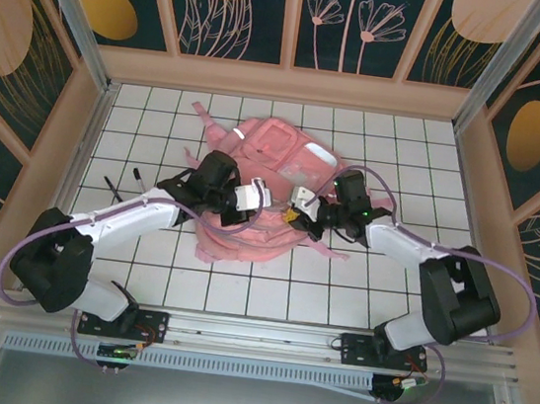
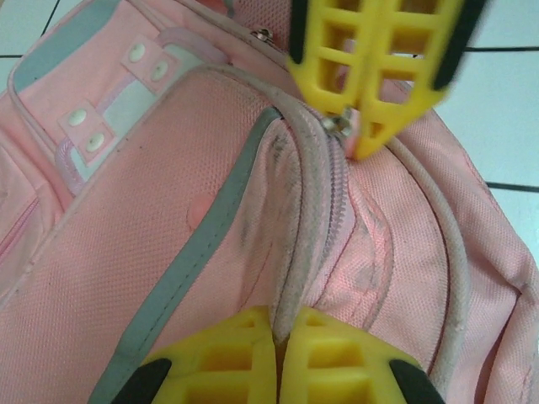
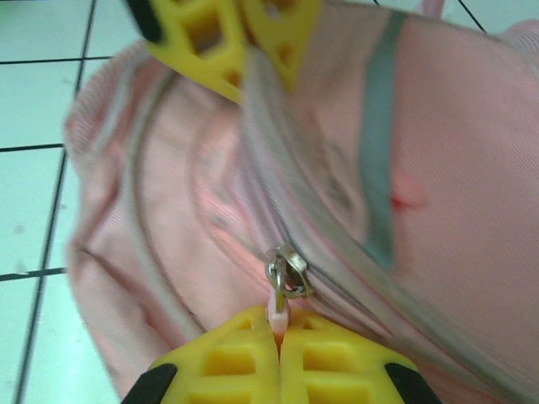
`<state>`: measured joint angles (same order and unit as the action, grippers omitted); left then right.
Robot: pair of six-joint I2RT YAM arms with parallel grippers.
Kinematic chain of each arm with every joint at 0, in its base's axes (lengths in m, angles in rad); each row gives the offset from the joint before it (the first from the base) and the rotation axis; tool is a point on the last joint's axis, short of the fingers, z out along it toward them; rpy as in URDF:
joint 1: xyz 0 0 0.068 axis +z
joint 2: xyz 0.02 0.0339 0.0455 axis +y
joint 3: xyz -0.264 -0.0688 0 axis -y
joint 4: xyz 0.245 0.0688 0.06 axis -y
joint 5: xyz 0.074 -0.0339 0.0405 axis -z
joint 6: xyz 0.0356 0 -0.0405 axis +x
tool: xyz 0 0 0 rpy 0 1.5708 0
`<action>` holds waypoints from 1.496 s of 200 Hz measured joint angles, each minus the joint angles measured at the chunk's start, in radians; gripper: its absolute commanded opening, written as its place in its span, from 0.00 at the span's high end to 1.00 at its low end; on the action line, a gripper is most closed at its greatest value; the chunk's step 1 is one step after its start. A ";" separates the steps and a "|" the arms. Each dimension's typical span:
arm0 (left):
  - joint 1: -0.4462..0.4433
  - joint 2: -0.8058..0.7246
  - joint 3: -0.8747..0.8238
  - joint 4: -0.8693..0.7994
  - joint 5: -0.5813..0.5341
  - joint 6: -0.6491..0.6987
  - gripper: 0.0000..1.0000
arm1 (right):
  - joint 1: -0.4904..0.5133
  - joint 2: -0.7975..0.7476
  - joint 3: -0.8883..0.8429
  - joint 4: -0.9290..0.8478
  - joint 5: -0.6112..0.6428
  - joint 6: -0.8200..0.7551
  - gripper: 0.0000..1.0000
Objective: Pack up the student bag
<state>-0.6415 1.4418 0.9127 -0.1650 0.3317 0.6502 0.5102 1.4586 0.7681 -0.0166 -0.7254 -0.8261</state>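
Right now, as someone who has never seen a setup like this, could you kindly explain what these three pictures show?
Two robot arms are bolted side by side at the table's near edge. The overhead picture looks down on both, with a pink student bag lying on the white tiled table. The other two pictures come from small cameras on each wrist, so the yellow fingers at the bottom edge are that arm's own. The left gripper is shut, pinching the fabric by the zip. The right gripper is shut on the zip pull. To the left of the bag lie two thin dark items, too small to identify.
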 measured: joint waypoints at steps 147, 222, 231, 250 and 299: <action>-0.001 0.043 0.002 0.042 0.154 -0.083 1.00 | 0.080 -0.449 -0.195 -0.018 0.053 -0.111 0.61; 0.000 0.032 -0.005 0.052 0.198 -0.011 1.00 | -0.013 -0.239 -0.103 0.010 0.092 -0.247 0.47; 0.000 0.032 -0.005 0.052 0.202 -0.003 1.00 | -0.012 -0.201 -0.077 0.011 0.084 -0.250 0.47; 0.000 0.032 -0.005 0.051 0.211 0.005 1.00 | -0.002 -0.119 -0.024 0.013 0.074 -0.269 0.51; 0.000 -0.010 -0.073 0.138 0.200 -0.095 0.62 | 0.008 0.003 0.059 -0.072 0.016 -0.326 1.00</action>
<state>-0.6415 1.4319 0.8394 -0.0265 0.5312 0.5549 0.5182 1.4616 0.8268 -0.0887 -0.7094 -1.1519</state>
